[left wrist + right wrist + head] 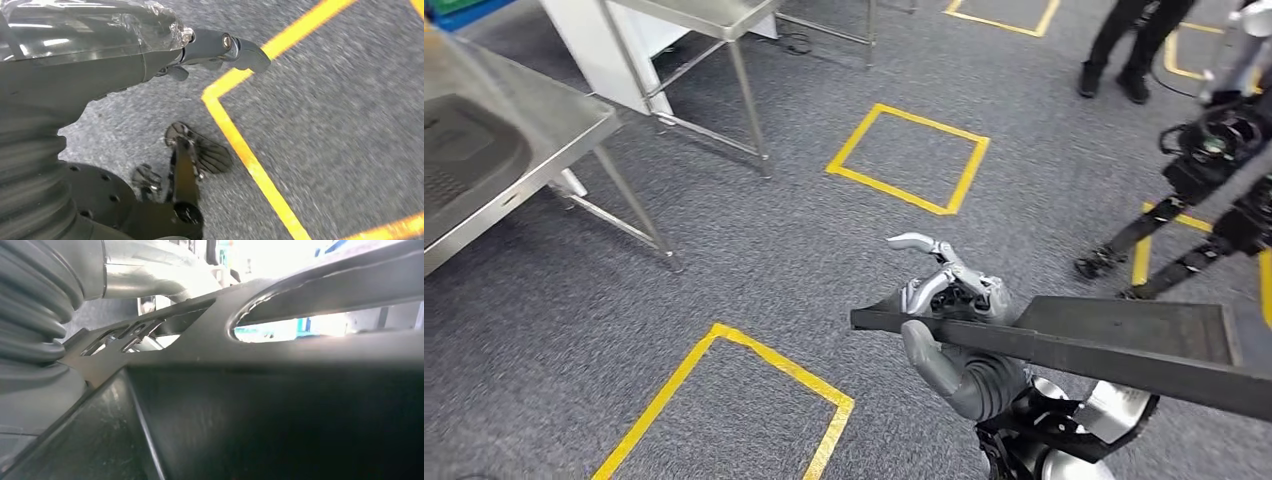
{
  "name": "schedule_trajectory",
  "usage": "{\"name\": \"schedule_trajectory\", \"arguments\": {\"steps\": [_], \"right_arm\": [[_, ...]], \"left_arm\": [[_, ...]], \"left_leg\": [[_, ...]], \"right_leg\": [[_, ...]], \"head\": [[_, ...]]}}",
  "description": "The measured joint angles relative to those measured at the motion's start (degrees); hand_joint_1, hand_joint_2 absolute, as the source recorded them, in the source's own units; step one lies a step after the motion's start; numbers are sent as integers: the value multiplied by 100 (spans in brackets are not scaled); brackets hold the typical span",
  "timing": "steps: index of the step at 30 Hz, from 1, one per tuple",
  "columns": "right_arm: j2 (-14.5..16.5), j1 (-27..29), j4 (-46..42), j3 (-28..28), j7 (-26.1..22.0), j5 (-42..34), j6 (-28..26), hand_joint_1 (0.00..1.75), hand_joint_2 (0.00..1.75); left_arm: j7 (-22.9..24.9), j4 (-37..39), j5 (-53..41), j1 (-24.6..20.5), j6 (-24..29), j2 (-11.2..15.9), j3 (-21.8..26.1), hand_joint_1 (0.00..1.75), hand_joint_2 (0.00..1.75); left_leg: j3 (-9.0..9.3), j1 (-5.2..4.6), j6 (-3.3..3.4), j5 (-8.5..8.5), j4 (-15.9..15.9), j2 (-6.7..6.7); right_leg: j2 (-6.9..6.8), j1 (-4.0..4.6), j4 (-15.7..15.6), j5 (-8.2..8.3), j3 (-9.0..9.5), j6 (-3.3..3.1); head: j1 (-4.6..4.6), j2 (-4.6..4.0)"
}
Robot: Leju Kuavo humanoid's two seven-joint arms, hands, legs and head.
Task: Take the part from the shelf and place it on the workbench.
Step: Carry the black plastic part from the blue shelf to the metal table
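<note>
In the head view my right hand [959, 320] grips a long dark metal part [1124, 345] near its left end, thumb under it and fingers over the top, one finger stretched forward. The part is held level above the grey carpet and runs off to the right. In the right wrist view the part [280, 405] is very close, with slots and an oval cut-out, beside the ribbed cover of my right hand [30, 315]. The steel workbench [554, 125] stands at the far left, well away from the part. My left hand [225, 47] hangs over the floor holding nothing, thumb stretched out.
A dark grey moulded piece [464, 150] lies on the workbench. A second steel table [714, 20] stands behind it. Yellow tape squares [909, 155] mark the carpet. A person's legs [1124, 50] and black equipment on legs [1214, 160] are at the right.
</note>
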Motion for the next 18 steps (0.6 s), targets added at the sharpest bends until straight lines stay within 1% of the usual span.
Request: {"name": "schedule_trajectory", "arguments": {"steps": [1, 2, 3, 4, 5, 6, 7, 8, 9, 10, 11, 12, 13, 14, 15, 16, 17, 18], "right_arm": [[-7, -3, 1, -1, -3, -31, 17, 175, 175], [-11, -9, 3, -1, -8, -67, 41, 175, 175], [-14, -18, 4, 0, -14, -99, 65, 175, 175], [-16, -26, 6, 1, -21, -122, 86, 175, 175], [-18, -35, 7, 1, -25, -139, 97, 175, 175], [-19, -48, 7, 1, -28, -150, 103, 175, 175], [-20, -66, 7, 2, -31, -156, 109, 175, 175], [-21, -90, 7, 2, -35, -161, 114, 175, 175], [-20, -111, 7, 3, -40, -163, 122, 175, 175], [-20, -126, 8, 4, -45, -168, 134, 175, 175], [-20, -134, 13, 5, -49, -180, 153, 175, 175], [-20, -146, 20, 9, -50, -196, 179, 175, 175], [-18, -168, 33, 15, -49, -216, 208, 175, 175], [-14, -205, 48, 23, -49, -234, 241, 175, 175], [-5, -253, 63, 31, -48, -247, 269, 175, 175], [10, -302, 79, 38, -45, -257, 300, 175, 175], [29, -349, 93, 45, -40, -262, 332, 175, 175], [50, -395, 110, 53, -32, -268, 367, 175, 175]], "left_arm": [[58, 25, 9, -1, -14, 7, 0, 0, 175], [114, 48, 17, -7, -32, 19, 0, 0, 175], [159, 67, 26, -13, -48, 30, 0, 0, 175], [189, 84, 33, -16, -60, 40, 0, 0, 175], [208, 100, 39, -17, -67, 51, 0, 0, 175], [217, 118, 47, -10, -70, 63, 0, 0, 175], [225, 137, 54, 1, -73, 73, -1, 0, 175], [233, 154, 62, 5, -77, 83, -1, 0, 175], [244, 168, 69, 2, -84, 89, -2, 0, 175], [264, 178, 78, -6, -98, 89, -2, 0, 175], [291, 184, 84, -18, -116, 89, -1, 0, 175], [323, 190, 89, -22, -142, 90, -1, 0, 175], [355, 197, 92, -18, -172, 90, -1, 0, 175], [387, 203, 93, -10, -202, 91, -1, 0, 175], [421, 211, 93, -1, -236, 95, -2, 0, 175], [456, 221, 91, 4, -267, 102, -2, 0, 175], [498, 229, 88, 3, -295, 113, -2, 0, 175], [541, 238, 82, -2, -320, 123, -2, 0, 175]], "left_leg": [[-8, 12, -25, -23, 36, -80], [-29, 13, -56, -47, 91, -158], [-56, 18, -90, -60, 130, -228], [-86, 23, -121, -65, 153, -288], [-108, 29, -152, -57, 160, -347], [-119, 41, -182, -48, 146, -398], [-126, 41, -211, -66, 170, -358], [-163, 34, -245, -126, 263, -242], [-249, 25, -275, -244, 464, -81], [-389, 23, -300, -404, 772, 104], [-570, 27, -321, -569, 1136, 219], [-732, 37, -333, -682, 1454, 271], [-825, 43, -337, -707, 1630, 295], [-818, 46, -332, -631, 1602, 314], [-696, 44, -317, -460, 1348, 355], [-506, 32, -290, -267, 950, 458], [-328, 1, -258, -124, 583, 592], [-199, -34, -220, -30, 301, 693]], "right_leg": [[110, -20, -372, 206, 148, 2], [233, -36, -708, 352, 278, 1], [329, -44, -928, 427, 364, -8], [382, -39, -1011, 423, 396, -25], [349, -20, -1023, 421, 393, -55], [278, -13, -1026, 429, 398, -94], [212, -12, -1046, 439, 412, -130], [139, -16, -1068, 451, 426, -163], [61, -21, -1090, 458, 440, -192], [-18, -13, -1098, 454, 449, -211], [-103, -3, -1100, 445, 454, -228], [-190, 6, -1099, 433, 458, -243], [-272, 11, -1099, 421, 464, -250], [-348, 13, -1098, 407, 474, -253], [-419, 15, -1098, 390, 493, -248], [-488, 17, -1098, 368, 520, -236], [-554, 27, -1099, 344, 547, -217], [-617, 34, -1099, 321, 573, -194]], "head": [[25, 0], [47, 0], [62, -1], [65, -1], [63, -1], [60, -1], [52, 0], [24, 0], [-14, -1], [-61, -1], [-112, -1], [-141, -1], [-167, -1], [-193, 0], [-214, 0], [-235, 0], [-250, 0], [-256, 0]]}}
